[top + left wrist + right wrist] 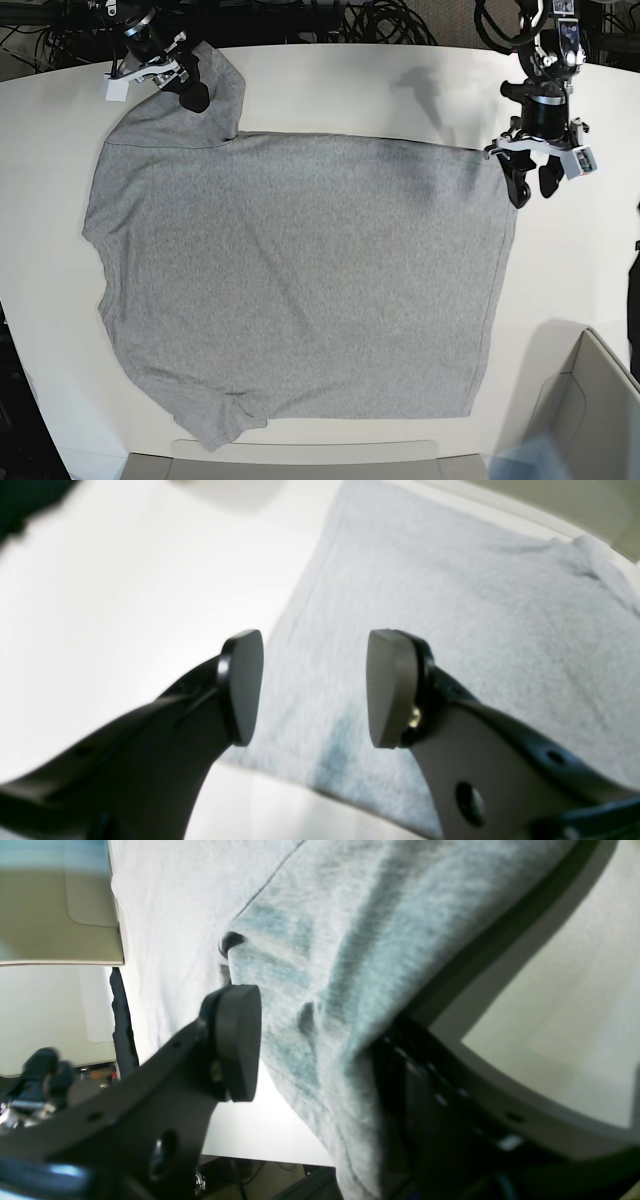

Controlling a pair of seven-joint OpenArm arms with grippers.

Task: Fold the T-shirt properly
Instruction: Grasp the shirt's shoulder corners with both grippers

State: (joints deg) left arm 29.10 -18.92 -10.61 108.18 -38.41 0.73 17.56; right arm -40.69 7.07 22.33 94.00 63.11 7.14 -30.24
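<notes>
Left wrist view: the left gripper stands wide, with nothing between its two flat, matte dark pads, each a rounded wedge on a smooth black finger. Past them the T-shirt lies flat, a soft, fuzzy heather-grey knit running from 6 o'clock up to 1 o'clock, with a straight hemmed edge along its left. The table to the left is glossy white.

Right wrist view: the right gripper also stands wide, but grey cloth hangs in a thick, creased fold through the gap, draped over the right-hand finger and hiding its pad; the round black pad at 9 o'clock sits just beside the fabric. The T-shirt shows a fine heather knit and a thin seam line at 12 o'clock.

Base view: the T-shirt is spread over the middle of the white table, plain side up, nearly rectangular. Its sleeve at 11 o'clock is lifted in a bunched peak at the right gripper. The left gripper hovers at 2 o'clock over the shirt's corner.
</notes>
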